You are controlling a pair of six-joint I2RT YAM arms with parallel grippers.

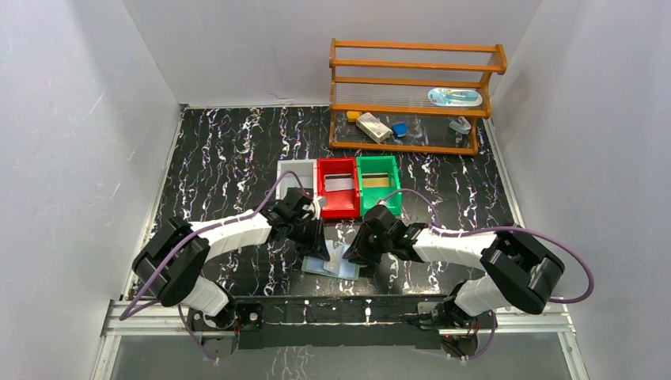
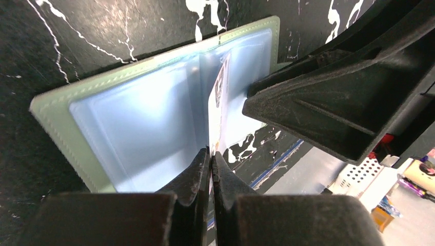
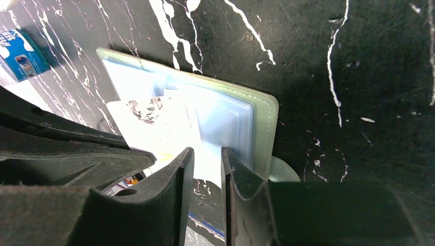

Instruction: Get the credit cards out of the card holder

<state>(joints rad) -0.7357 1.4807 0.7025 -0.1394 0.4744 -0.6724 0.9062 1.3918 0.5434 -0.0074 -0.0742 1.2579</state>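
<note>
While holder (image 2: 128,120) lies open on tabletop (image 2: 102,31), left gripper (image 2: 210,161) clamps pale card (image 2: 219,102); right gripper (image 3: 206,160), jaws slightly apart, over holder.

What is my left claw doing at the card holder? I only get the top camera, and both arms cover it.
Observer: Left wrist view: the left claw is shut on the edge of a pale printed card standing up from the open card holder.
Operator: And the right claw?
Observer: Right wrist view: the right claw has its jaws apart, tips down at the holder's page beside that card.
Operator: Any other cards left inside?
Observer: The other page's clear pocket shows none.
</note>
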